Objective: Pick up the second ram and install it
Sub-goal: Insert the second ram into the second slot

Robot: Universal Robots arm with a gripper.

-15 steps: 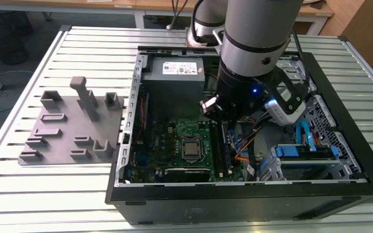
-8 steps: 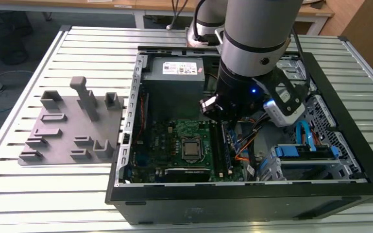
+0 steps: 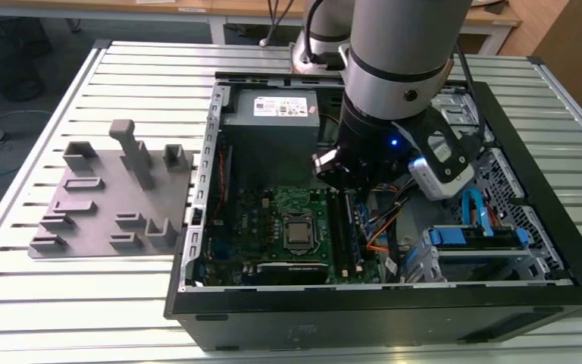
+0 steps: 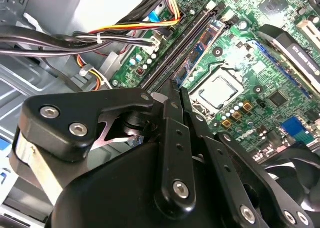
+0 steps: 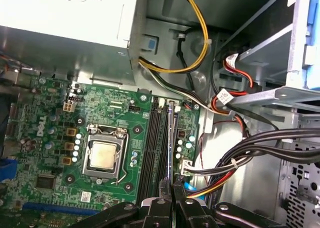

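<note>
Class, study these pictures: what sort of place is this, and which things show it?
Probably a robotics lab or workshop: a robot arm reaches into an open computer case on a slatted metal table, with wooden workbenches behind.

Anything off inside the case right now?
Nothing looks askew or damaged. In the second wrist view the pincer grips the second ram on edge, parallel to the black memory slots. Only oddity: the CPU sits bare, with no cooler over it.

Glossy black tool [image 4: 178,90], seemingly plastic
</note>
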